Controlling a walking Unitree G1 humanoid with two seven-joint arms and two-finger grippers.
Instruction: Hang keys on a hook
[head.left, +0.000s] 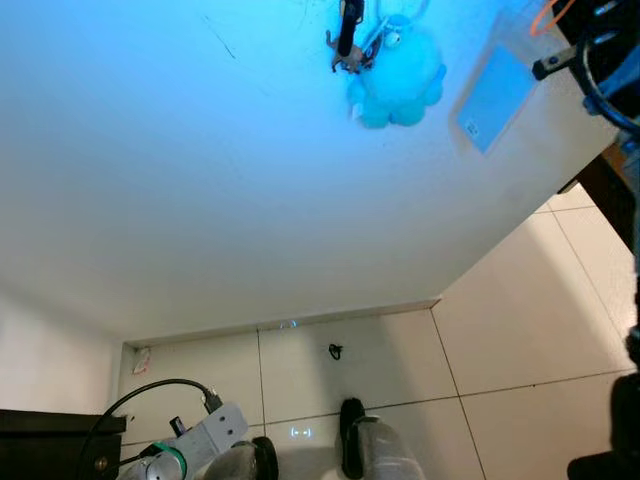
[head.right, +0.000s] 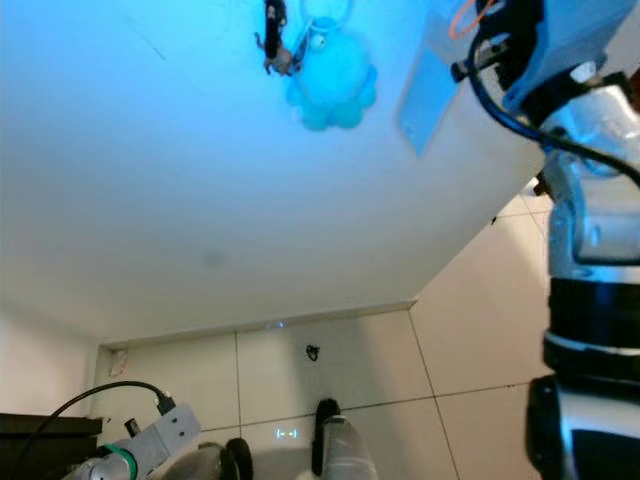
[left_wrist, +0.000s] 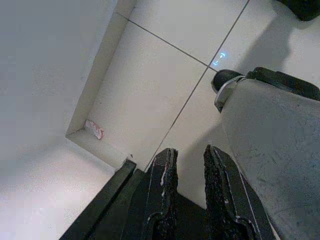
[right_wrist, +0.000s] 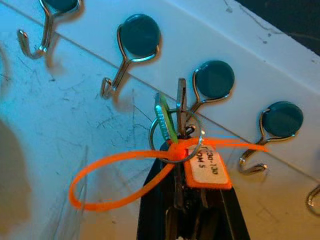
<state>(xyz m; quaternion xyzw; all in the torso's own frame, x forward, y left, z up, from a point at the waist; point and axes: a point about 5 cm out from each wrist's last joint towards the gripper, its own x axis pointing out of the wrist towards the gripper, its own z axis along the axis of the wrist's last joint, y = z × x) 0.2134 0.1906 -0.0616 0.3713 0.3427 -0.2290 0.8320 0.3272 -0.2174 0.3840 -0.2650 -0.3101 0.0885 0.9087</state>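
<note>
Blue-lit white wall (head.left: 200, 180), pale tiled floor (head.left: 520, 320)

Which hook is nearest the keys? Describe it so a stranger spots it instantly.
On the white wall runs a row of wire hooks with round teal caps. The right gripper holds the keys with an orange tag up to it. The nearest hook stands just above the key ring, partly hidden behind it, unlike its bare neighbours.

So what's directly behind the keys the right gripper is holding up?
Behind the keys held by the right gripper is the white wall and a round-capped hook. The hook's lower curl is covered by the keys and key ring, so it cannot be seen.
</note>
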